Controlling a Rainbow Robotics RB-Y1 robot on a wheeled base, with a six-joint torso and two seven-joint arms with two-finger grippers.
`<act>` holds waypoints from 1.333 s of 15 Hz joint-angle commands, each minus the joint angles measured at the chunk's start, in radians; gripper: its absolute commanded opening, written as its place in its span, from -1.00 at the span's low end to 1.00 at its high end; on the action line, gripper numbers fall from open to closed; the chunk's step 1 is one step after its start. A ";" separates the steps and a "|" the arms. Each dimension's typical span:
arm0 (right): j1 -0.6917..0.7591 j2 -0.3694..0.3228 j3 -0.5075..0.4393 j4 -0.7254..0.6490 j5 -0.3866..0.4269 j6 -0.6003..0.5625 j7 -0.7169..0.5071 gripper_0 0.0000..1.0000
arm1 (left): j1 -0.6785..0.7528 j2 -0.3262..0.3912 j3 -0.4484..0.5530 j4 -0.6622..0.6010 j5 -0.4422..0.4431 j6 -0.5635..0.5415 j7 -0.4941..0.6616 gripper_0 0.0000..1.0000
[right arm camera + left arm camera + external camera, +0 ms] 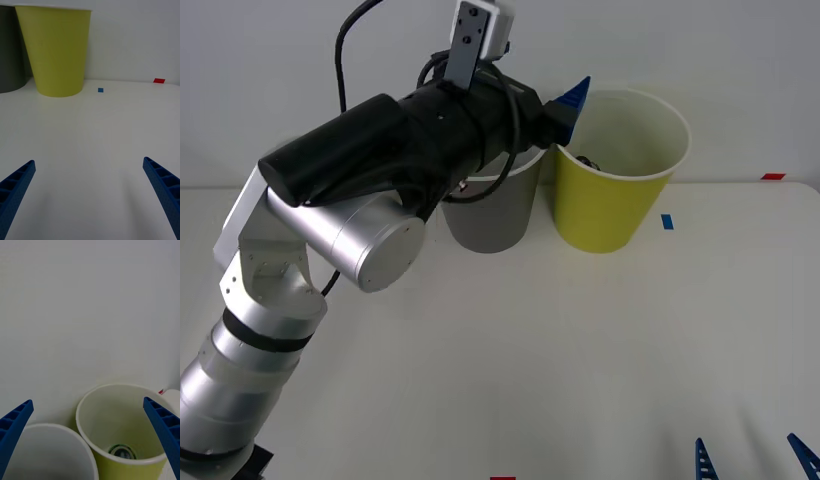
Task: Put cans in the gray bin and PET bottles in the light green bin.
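Now we see the white table (580, 350) with two tall bins at 12 o'clock. The light green bin (612, 190) stands at about 1 o'clock and the gray bin (492, 210) is just beside it, at 12. Our left gripper (572, 100) hangs over the two rims, fingers spread wide, holding nothing. The bottle (122, 452) lies down at the bottom of the light green bin. So we think the drop is done. Our right gripper (755, 462) waits low at 5 o'clock, fingers apart too. Next we should lift the left arm up and back without bumping the bins.
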State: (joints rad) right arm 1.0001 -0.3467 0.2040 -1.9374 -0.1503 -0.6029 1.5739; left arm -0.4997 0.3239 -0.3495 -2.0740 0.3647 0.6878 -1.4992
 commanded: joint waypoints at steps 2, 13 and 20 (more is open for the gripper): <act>0.000 0.000 0.000 0.000 0.000 0.000 0.000 1.00 | 0.204 0.075 0.023 -0.176 -0.013 0.001 0.002 1.00; 0.000 0.000 0.000 0.000 0.000 0.000 0.000 1.00 | 0.767 0.161 0.086 -0.436 -0.078 -0.146 -0.013 1.00; 0.000 0.000 0.000 0.000 0.000 0.000 0.000 1.00 | 0.955 0.135 0.092 -0.351 -0.095 -0.410 -0.038 1.00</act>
State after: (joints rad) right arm 1.0001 -0.3467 0.2040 -1.9374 -0.1503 -0.6029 1.5739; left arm 0.4093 0.4461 -0.2584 -2.4777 0.2668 0.3810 -1.5302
